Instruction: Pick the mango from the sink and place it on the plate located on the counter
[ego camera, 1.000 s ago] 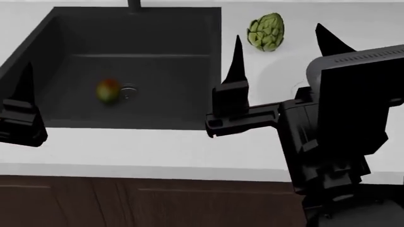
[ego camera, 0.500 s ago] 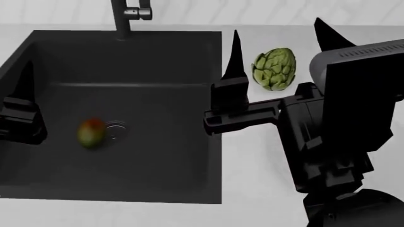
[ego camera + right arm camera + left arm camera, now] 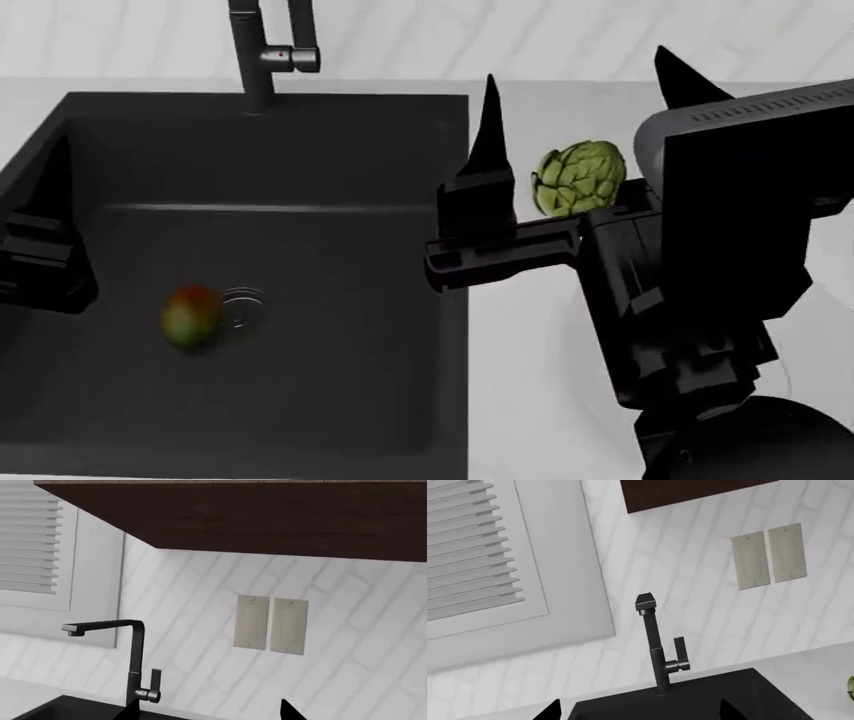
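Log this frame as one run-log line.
phase: approach | mango in sink beside drain | left claw open | right claw open, empty | plate partly hidden

The mango [image 3: 190, 316] lies in the sink [image 3: 320, 130], touching the drain [image 3: 244, 303] at its 9 o'clock. The artichoke [image 3: 579, 178] sits on the counter [image 3: 534, 350] at the sink's 3 o'clock

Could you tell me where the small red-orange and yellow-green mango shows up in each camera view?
Head view: the small red-orange and yellow-green mango lies on the floor of the matte black sink, just beside the round metal drain.
Left wrist view: not in it.
Right wrist view: not in it.
Shared landmark: the dark grey faucet at the sink's back edge shows in all three.
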